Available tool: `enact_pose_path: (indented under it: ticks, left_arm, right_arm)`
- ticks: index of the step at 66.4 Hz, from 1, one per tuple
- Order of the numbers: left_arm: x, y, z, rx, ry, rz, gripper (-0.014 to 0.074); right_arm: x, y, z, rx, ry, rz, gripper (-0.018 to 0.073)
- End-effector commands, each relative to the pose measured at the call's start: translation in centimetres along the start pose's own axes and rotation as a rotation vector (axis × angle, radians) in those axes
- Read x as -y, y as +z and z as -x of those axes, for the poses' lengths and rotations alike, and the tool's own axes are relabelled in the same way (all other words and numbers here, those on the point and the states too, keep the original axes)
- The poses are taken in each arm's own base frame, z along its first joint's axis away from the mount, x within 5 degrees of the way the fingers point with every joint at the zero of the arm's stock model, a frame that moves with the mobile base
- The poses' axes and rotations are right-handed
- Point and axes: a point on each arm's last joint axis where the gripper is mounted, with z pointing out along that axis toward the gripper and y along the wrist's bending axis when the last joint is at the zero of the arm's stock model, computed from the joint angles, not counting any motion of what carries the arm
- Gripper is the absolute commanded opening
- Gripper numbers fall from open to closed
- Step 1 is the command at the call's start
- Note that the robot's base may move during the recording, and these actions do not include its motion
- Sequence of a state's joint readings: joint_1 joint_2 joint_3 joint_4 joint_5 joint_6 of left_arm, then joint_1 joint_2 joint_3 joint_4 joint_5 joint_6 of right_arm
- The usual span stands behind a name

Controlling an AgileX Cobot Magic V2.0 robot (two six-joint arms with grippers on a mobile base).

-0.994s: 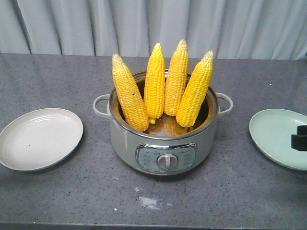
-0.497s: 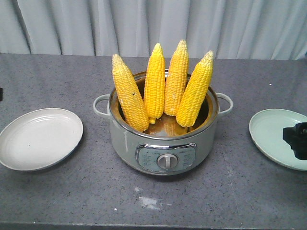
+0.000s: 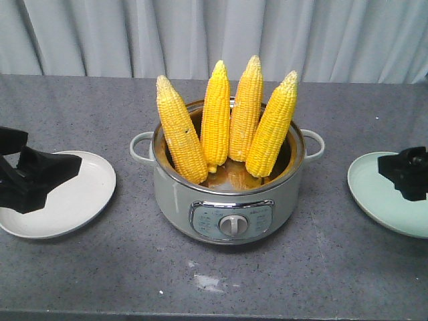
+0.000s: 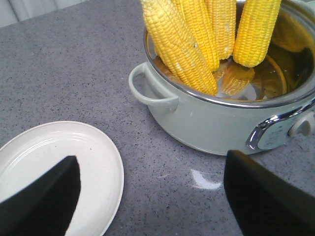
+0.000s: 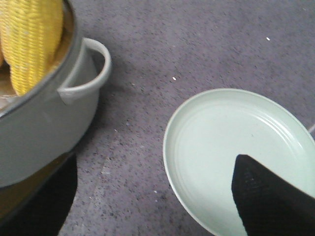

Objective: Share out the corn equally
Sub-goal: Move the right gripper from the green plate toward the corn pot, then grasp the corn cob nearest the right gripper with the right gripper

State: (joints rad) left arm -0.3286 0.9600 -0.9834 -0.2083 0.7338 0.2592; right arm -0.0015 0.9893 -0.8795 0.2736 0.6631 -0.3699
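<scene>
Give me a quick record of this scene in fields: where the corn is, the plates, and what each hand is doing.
corn: four cobs standing in the pot, tips up
pot: grey-green cooker, between the two plates
white plate: no corn on it, by the left hand
green plate: no corn on it, by the right hand
left hand: open, holding nothing
right hand: open, holding nothing
progress: no cob on either plate yet

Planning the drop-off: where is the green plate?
Front view: the green plate sits at far right, right of the pot, partly under the right gripper.
</scene>
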Motion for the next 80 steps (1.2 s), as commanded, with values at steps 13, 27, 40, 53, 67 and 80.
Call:
enact_pose_path:
  ticks: [13,27,40,53,67,80]
  left_arm:
    - [0.2,-0.9,1.4,0.096,-0.006,-0.001,0.058]
    - [0.2,-0.9,1.4,0.096,-0.006,-0.001,0.058]
    - [0.2,-0.9,1.4,0.099,-0.006,-0.001,0.058]
    - [0.2,-0.9,1.4,0.105,-0.006,0.001,0.058]
    - [0.2,-0.9,1.4,0.105,-0.006,0.001,0.058]
    - [0.2,-0.9,1.4,0.105,-0.006,0.001,0.058]
  right_arm:
    - [-0.4,1.8,4.0,0.112,-0.061,0.131,0.0596]
    - [-0.5,3.5,5.4,0.14,-0.088,0.199,0.0594]
    - [-0.7,4.5,6.3,0.145,-0.094,0.253,0.0594]
    - [-2.0,5.6,7.8,0.14,-0.15,0.298,0.0594]
    - [-3.4,8.3,9.4,0.128,-0.145,0.331,0.0594]
    - [-3.6,11.0,10.8,0.13,-0.112,0.347,0.0594]
